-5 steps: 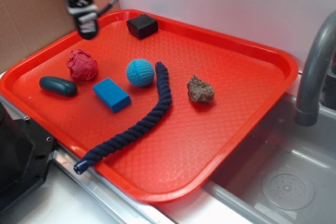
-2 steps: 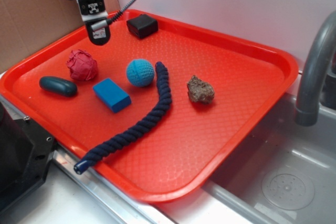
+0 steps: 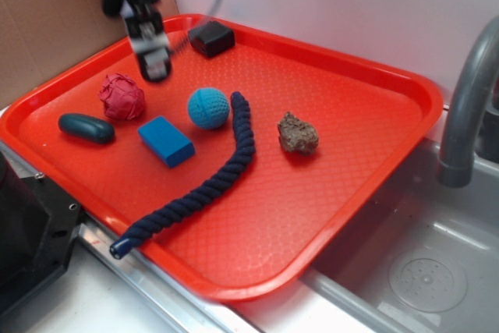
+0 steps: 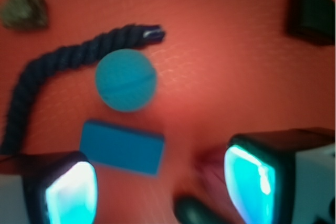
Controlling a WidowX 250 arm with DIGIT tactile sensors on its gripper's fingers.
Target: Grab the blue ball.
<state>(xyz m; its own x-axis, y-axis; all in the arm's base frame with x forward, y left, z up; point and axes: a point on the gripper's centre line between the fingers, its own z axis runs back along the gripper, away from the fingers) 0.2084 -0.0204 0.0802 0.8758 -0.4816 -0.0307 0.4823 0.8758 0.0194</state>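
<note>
Ball point(image 3: 208, 108) untouched on tray point(image 3: 366, 177), beside rope point(image 3: 204, 185). Gripper point(image 3: 155, 64) hovers up-left of ball, jaws open, empty. Approach, descent, grasp remain.

The blue ball point(image 3: 208, 108) looked knitted and matt; the tray point(image 3: 366, 161) was glossy textured plastic; the rope point(image 3: 210, 185) was twisted cord.

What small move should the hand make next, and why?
Probably shift toward the blue ball before descending. The hand hangs open above the tray, nearer the red paper wad; in the wrist view the ball sits ahead of the fingers, not between them.
</note>
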